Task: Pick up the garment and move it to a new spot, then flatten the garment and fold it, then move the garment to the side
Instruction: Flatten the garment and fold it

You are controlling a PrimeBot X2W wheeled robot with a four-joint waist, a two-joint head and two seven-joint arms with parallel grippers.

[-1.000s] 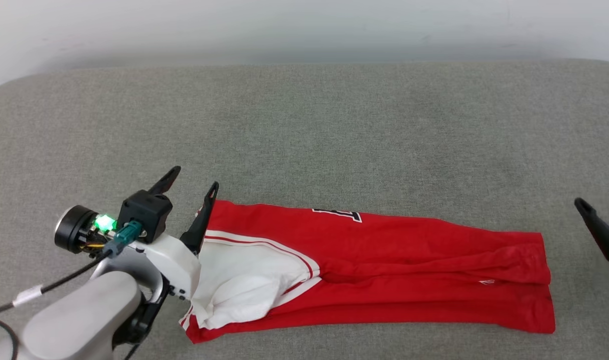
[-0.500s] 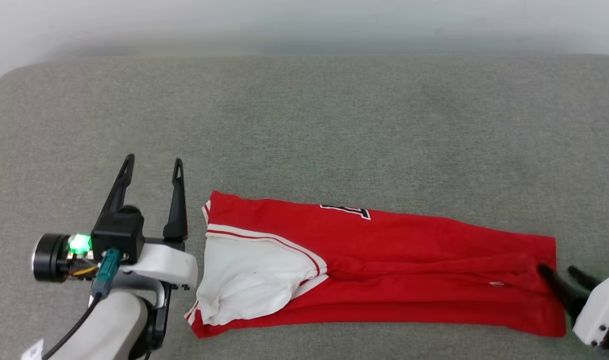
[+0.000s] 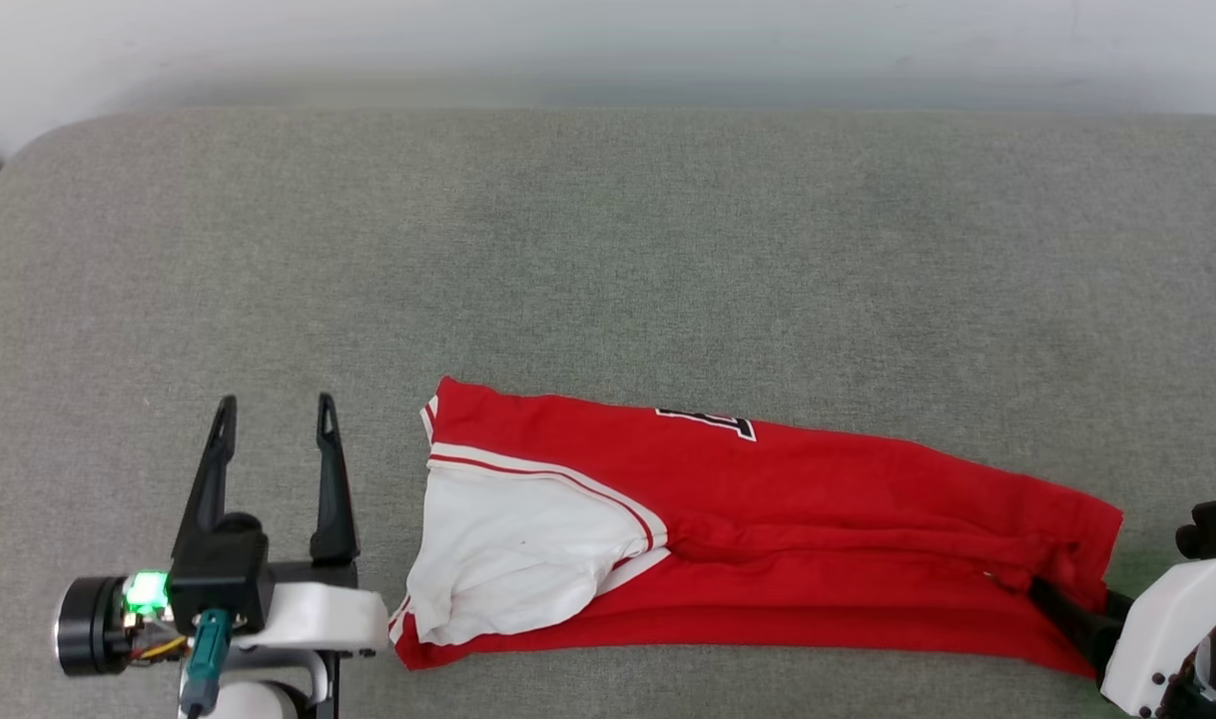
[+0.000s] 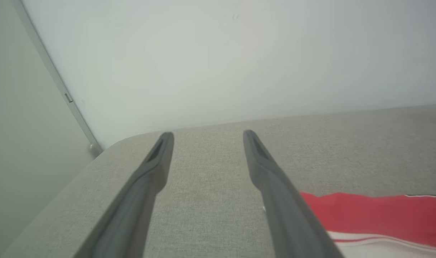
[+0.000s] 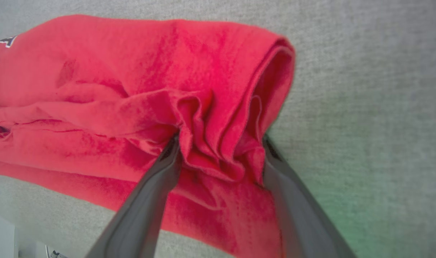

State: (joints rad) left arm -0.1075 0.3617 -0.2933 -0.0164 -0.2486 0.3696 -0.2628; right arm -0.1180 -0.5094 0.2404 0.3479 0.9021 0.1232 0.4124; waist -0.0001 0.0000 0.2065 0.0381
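A red jersey-style T-shirt with white short sleeves lay on the grey fabric-covered bench. It was folded lengthwise into a long band near the front edge. Its white sleeve end pointed to the robot's left and its red hem to the right. A small piece of black lettering showed at the far edge. The left claw stood just beside the sleeve end without touching it, its two dark fingers spread apart with nothing between them. The right claw was at the hem end. Its fingers were also spread wide, and a bunched fold of the red cloth sat between them, touching both. A pale wall rose behind the bench.
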